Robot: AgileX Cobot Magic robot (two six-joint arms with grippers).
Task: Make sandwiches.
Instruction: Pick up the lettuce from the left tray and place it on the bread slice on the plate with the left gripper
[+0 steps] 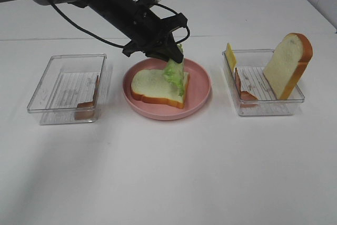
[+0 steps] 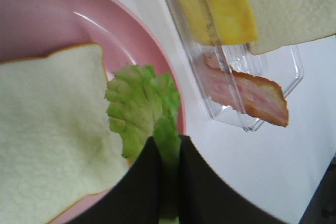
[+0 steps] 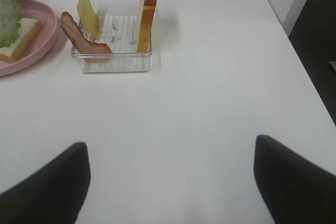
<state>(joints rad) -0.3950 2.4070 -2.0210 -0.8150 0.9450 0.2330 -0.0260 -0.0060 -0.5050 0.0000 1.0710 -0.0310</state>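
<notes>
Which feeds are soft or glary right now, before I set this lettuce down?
Exterior high: sharp, evenly lit, with a faint shadow on the table at lower left. Left wrist: lettuce fairly crisp, left tool and upright bread blurred. Right wrist: table sharp, right tool dark and out of focus.

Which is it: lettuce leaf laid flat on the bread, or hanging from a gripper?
Hanging. The left gripper is shut on one end of the lettuce leaf, which droops over the bread slice on the pink plate.
</notes>
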